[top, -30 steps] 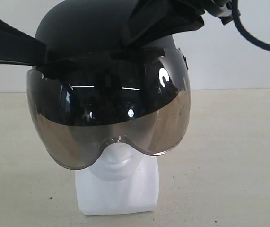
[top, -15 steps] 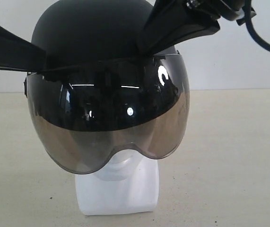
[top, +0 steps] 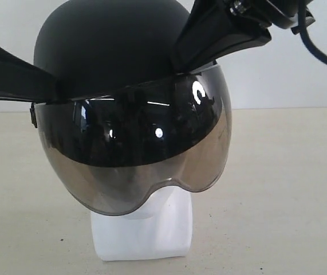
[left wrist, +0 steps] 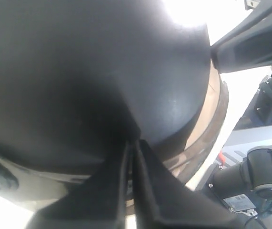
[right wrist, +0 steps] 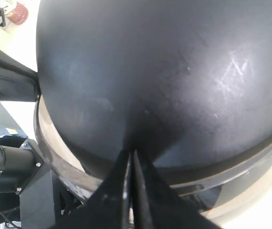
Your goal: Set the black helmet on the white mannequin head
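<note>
Black helmet (top: 111, 51) askew on white mannequin head (top: 152, 229), left hand (left wrist: 133, 143) and right hand (right wrist: 131, 153) pinching its rim; uneven release could topple it.

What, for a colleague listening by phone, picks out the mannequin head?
Find the big black helmet in the middle of the exterior view. Just beneath its smoky visor shows the white mannequin head, the only glossy white thing on the beige table.
</note>
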